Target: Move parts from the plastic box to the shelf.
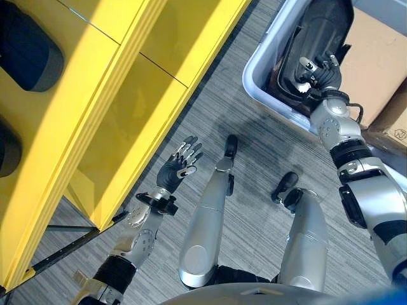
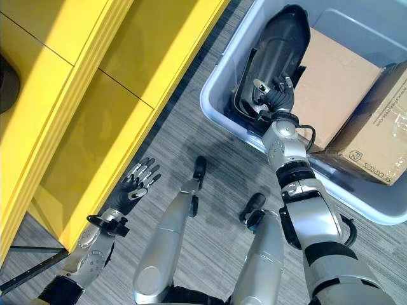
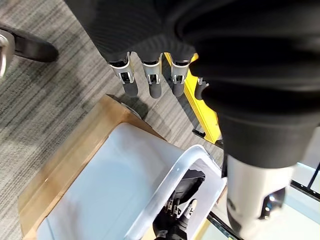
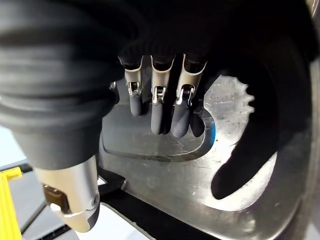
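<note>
Now: right hand at the black part in the plastic box

Inside the pale blue-grey plastic box (image 2: 219, 105), on the floor at the far right, stands a large black part (image 2: 280, 41) against the box's left wall, with a cardboard carton (image 2: 331, 82) beside it and a brown carton (image 2: 378, 143) further right. The part's long axis runs from near-left to far-right, its broad rounded end pointing far. The right hand (image 2: 275, 95) reaches over the near rim and lies against the part's near end; in the right wrist view its fingers (image 4: 161, 112) hang only slightly bent over the part's dark, shiny surface, and a closed grasp cannot be seen. The left hand (image 1: 178, 166) hovers over the grey carpet (image 1: 254, 159) beside the yellow shelf (image 1: 121, 95), fingers straight and spread, holding nothing. Two dark parts (image 1: 28, 54) already sit on the shelf at far left.
</note>
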{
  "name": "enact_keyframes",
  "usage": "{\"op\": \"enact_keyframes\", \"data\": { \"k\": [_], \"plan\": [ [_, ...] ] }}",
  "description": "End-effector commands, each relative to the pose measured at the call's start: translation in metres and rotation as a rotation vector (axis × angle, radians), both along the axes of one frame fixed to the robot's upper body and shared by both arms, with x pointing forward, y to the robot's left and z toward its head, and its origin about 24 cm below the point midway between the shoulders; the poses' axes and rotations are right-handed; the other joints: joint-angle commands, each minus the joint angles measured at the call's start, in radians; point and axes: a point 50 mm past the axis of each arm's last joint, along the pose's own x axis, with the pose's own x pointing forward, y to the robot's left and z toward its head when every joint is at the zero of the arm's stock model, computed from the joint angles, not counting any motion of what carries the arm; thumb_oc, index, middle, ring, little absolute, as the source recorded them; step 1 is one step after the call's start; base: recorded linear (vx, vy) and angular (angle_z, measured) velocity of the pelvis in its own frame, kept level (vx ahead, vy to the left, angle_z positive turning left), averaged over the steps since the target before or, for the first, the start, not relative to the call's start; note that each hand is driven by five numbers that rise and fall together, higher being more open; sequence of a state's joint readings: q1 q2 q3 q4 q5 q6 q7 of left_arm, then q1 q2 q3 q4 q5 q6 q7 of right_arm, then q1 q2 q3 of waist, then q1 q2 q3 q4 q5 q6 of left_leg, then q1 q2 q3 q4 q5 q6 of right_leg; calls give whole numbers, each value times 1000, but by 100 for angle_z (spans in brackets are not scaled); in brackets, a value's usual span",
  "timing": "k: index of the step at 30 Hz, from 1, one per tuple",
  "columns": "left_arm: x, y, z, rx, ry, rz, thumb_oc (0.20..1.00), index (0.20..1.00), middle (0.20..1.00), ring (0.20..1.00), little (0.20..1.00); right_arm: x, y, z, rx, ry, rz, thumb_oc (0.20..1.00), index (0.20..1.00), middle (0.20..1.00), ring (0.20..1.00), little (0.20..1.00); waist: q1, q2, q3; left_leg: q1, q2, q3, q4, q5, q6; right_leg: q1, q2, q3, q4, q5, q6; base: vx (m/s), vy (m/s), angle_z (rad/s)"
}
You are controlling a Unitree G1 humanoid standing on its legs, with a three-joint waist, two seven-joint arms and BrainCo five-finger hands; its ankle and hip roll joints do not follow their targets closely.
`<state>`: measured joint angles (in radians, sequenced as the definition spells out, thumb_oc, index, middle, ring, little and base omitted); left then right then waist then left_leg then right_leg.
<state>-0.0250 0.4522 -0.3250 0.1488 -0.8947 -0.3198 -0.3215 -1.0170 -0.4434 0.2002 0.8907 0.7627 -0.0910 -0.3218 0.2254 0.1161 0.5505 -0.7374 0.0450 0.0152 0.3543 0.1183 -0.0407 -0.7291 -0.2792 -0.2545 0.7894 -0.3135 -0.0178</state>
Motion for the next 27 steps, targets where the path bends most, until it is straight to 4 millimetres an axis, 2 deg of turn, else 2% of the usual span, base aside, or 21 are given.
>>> {"op": "enact_keyframes", "data": {
  "k": [1,7,18,23,27],
  "plan": [
    [-9,-4,2,-41,-42,-22,1000,1000,1000,1000,1000,-7,-24,2,-2,-38,-97,1000,1000,1000,1000,1000,7,59,-30,-6,-62,-19,23,-117,50,34,100,44,3,12,-16,0,0,0],
    [-9,-8,1,-58,-39,-28,1000,1000,1000,1000,1000,-15,-43,-5,31,-33,-241,1000,1000,1000,1000,1000,-18,56,-30,12,-54,-7,23,-128,49,40,109,60,-7,18,-15,-7,11,-6],
    [-9,-11,2,-59,-52,-13,1000,1000,1000,1000,1000,-20,-50,0,49,-88,-309,1000,1000,1000,1000,1000,-35,60,-30,44,-52,8,11,-133,48,64,107,69,-26,22,-13,-4,9,-6],
    [-8,-1,5,-102,-68,109,1000,1000,1000,1000,1000,-20,-35,13,-32,-213,-155,1000,1000,1000,1000,1000,-34,63,-30,60,-55,8,3,-130,47,80,104,67,-31,20,-13,-5,-8,-2],
    [-7,28,11,-163,-95,373,1000,1000,1000,1000,1000,-23,-5,24,-134,-325,21,1000,1000,1000,1000,1000,-28,57,-30,79,-60,4,-12,-120,44,99,100,58,-46,22,-10,-25,-70,-2]
  ]
}}
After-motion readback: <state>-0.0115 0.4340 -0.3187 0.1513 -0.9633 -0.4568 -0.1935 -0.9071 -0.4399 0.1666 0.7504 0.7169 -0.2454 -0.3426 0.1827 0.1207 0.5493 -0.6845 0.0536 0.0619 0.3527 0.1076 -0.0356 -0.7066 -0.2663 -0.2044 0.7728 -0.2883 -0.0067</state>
